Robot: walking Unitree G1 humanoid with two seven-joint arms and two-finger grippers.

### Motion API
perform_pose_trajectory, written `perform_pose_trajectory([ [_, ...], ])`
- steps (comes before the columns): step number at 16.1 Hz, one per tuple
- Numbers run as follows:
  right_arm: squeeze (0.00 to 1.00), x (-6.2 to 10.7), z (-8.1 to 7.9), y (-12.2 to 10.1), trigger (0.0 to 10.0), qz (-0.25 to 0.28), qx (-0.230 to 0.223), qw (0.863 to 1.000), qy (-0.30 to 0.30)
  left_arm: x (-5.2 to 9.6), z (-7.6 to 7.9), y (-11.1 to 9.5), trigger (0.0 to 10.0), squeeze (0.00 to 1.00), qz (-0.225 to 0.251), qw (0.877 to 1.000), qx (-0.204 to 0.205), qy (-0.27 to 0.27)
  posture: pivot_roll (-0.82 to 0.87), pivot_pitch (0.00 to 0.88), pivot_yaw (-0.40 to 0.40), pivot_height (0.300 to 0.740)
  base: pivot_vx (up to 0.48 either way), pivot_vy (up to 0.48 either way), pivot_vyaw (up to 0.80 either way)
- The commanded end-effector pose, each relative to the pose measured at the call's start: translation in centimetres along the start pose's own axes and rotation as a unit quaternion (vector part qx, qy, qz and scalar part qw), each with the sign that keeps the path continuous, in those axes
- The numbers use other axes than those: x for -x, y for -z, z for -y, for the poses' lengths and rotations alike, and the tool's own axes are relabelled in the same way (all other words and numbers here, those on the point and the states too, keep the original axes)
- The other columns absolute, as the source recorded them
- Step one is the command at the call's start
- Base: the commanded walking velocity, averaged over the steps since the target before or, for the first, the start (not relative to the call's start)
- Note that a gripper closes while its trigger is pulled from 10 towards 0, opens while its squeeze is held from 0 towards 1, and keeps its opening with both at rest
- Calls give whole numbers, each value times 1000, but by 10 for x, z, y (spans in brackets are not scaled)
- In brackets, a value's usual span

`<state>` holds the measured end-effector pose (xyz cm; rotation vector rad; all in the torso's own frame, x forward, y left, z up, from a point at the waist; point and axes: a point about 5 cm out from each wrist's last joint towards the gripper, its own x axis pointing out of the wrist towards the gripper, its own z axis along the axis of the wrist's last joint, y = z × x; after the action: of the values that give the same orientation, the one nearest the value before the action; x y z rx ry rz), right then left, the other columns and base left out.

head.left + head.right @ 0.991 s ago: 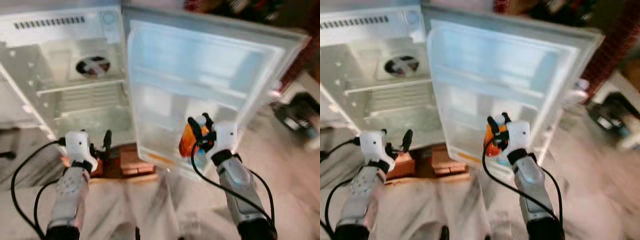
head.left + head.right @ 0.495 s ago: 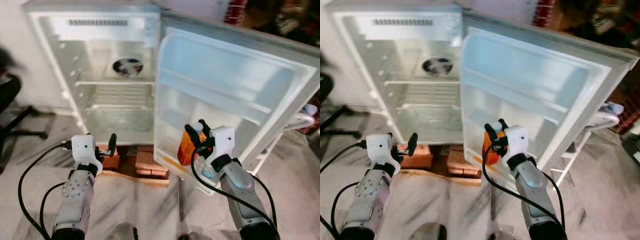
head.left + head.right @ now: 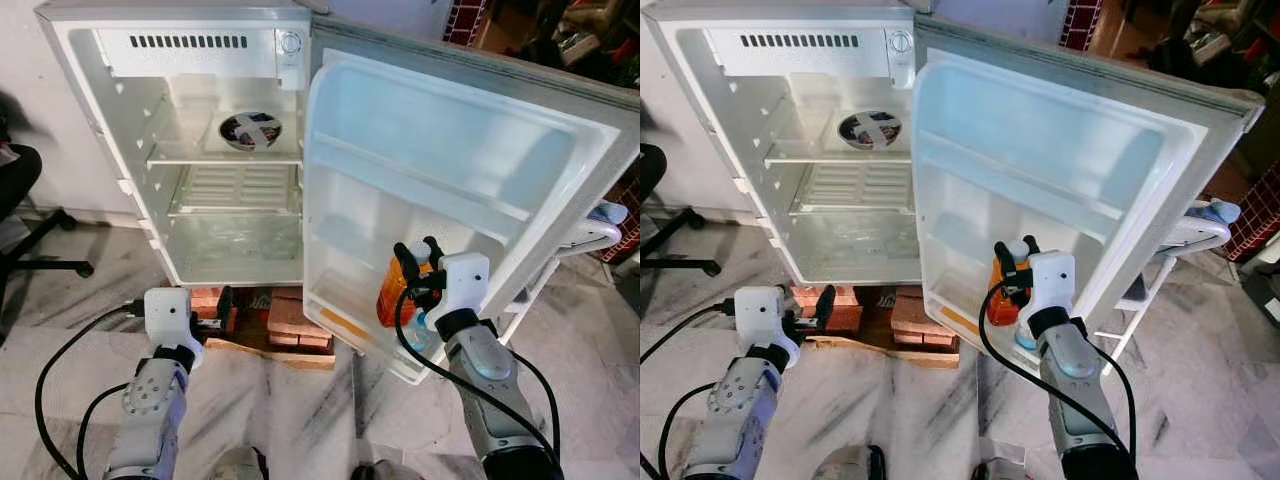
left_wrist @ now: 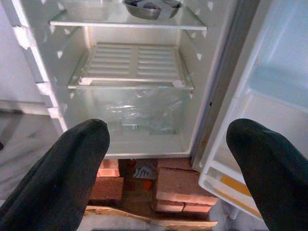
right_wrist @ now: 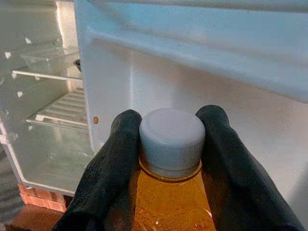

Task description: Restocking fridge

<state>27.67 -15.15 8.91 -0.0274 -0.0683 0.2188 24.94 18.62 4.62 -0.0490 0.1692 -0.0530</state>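
Note:
The white fridge stands open, its door swung out to the right. My right gripper is shut on the neck of an orange bottle with a white cap. It holds the bottle upright just inside the door's lower shelf. In the right wrist view both black fingers press against the cap and neck. My left gripper is open and holds nothing. It hangs low in front of the fridge's bottom edge.
A metal bowl sits on the upper shelf, with a clear drawer below. Bricks on a wooden board prop up the fridge. A chair base stands at the left, and a white rack behind the door.
The camera has swung and steadied, so the whole fridge now shows sharply. My right gripper still holds the orange bottle, now closer in to the door's lower shelf. The left gripper sits lower.

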Motion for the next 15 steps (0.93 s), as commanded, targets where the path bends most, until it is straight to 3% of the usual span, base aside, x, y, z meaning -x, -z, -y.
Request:
perform_pose_trajectory([
  [1,0,-2,-1,-2,10000,10,3,1000,3,0,2,-4,10000,0,6,1000,-4,-1,80,78,-53,740,0,0,0],
  [3,0,-4,-2,-3,10000,11,1,1000,1,0,1,-5,10000,0,7,1000,-7,-1,84,78,-53,740,0,0,0],
  [12,0,-6,-6,1,10000,10,-5,1000,-6,-2,0,-9,10000,0,9,1000,-15,5,90,74,-44,650,0,0,0],
  [15,0,-6,-5,2,10000,9,-5,1000,-4,-3,0,-10,10000,0,10,1000,-15,5,91,75,-43,650,0,0,0],
])
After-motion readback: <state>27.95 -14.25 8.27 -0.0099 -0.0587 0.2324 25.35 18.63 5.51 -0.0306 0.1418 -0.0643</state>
